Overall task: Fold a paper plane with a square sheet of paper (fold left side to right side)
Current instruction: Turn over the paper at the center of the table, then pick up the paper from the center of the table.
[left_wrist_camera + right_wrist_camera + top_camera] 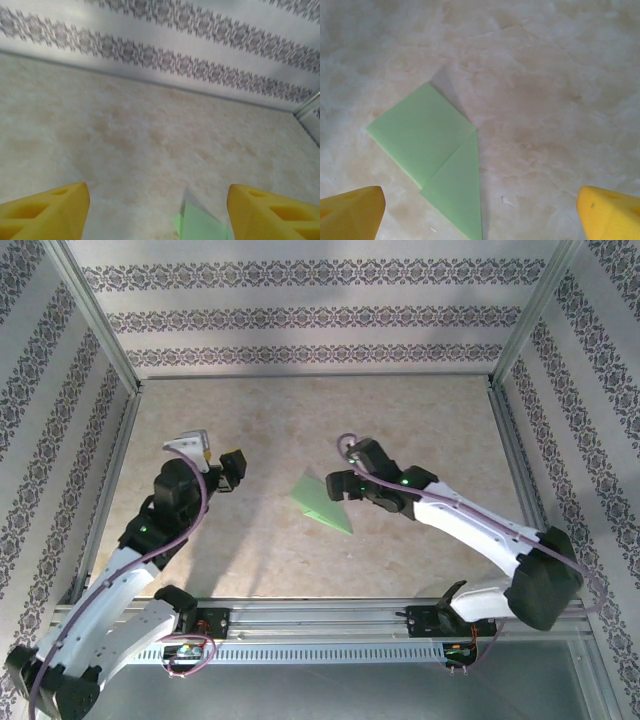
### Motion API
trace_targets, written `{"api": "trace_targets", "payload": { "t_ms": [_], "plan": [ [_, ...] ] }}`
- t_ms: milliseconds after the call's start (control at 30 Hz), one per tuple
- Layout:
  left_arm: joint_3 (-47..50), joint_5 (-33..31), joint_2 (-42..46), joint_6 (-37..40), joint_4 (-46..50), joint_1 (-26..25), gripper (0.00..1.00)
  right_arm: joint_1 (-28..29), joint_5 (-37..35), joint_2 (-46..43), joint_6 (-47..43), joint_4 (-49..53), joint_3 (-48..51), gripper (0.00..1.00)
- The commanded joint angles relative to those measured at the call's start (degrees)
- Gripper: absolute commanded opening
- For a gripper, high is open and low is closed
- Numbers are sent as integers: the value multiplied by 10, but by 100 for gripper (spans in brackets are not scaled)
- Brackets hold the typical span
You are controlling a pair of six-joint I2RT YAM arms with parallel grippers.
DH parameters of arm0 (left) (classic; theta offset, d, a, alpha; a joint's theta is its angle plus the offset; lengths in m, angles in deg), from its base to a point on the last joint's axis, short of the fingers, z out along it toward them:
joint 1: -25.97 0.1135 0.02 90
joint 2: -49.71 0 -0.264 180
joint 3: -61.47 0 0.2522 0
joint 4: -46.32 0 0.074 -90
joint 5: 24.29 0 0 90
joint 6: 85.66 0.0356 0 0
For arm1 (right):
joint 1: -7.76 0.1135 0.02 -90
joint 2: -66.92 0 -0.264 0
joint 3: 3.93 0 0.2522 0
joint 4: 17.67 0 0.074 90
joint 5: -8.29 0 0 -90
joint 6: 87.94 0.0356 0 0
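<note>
near right tool (342,486), folded paper (320,502)

paper (322,502) on table (300,410) | between left tool (216,462) and right tool (345,471)

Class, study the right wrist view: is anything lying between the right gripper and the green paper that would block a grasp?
Nothing visible. The right gripper, jaws open, hangs over the folded paper with bare table around it. A tiny white speck lies beside the paper's point, not on it.
</note>
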Motion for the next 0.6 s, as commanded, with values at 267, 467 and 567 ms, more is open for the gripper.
{"api": "trace_targets", "payload": {
  "t_ms": [267, 467, 567],
  "plan": [
    [79, 141, -106, -197, -141, -6, 70, -181, 209, -142, 163, -274, 230, 98],
    [100, 212, -203, -268, -212, -11, 69, -249, 255, -175, 218, -338, 301, 98],
    [114, 224, -253, -310, -265, -20, 68, -263, 259, -184, 228, -341, 317, 98]
  ]
}}
